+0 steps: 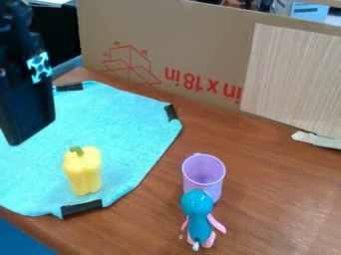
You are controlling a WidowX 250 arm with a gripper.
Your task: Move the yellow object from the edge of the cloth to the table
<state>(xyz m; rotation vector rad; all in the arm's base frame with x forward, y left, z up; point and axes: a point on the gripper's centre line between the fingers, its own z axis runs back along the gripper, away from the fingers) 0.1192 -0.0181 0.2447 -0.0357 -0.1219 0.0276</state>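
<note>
The yellow object (84, 172), shaped like a bell pepper with a green stem, stands upright on the light blue cloth (126, 134). It is near the cloth's front edge, just behind a black tape strip. The black robot arm (23, 89) hangs in the upper left, over the left part of the cloth and apart from the yellow object. The brown wooden table (266, 184) extends to the right of the cloth.
A purple cup (204, 174) stands on the table right of the cloth, with a blue and pink figure (198, 214) directly in front of it. A cardboard panel (193, 30) borders the back, with a light wood-grain board (293, 79) against it at the right.
</note>
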